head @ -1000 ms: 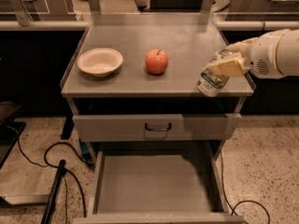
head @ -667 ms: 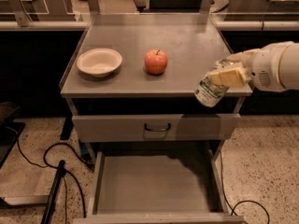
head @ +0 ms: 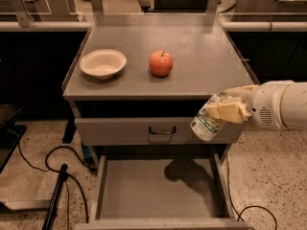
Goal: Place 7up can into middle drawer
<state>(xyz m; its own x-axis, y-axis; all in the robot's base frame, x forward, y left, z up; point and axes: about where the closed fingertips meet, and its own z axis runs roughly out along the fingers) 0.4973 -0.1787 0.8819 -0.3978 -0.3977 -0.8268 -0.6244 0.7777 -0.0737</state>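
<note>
My gripper comes in from the right on a white arm and is shut on the 7up can, a white-silver can with a green band, held tilted. The can hangs in the air in front of the cabinet's front right corner, below the table top. The middle drawer is pulled open beneath it, its flat grey floor bare, with the can's shadow on its right part. The can is above the drawer's right side and does not touch it.
A red apple and a white bowl sit on the grey table top. The closed upper drawer with a small black handle is behind the can. Black cables lie on the floor at left.
The gripper has carried the can off the table top's front edge, forward and down, to in front of the closed drawer above the open drawer.
</note>
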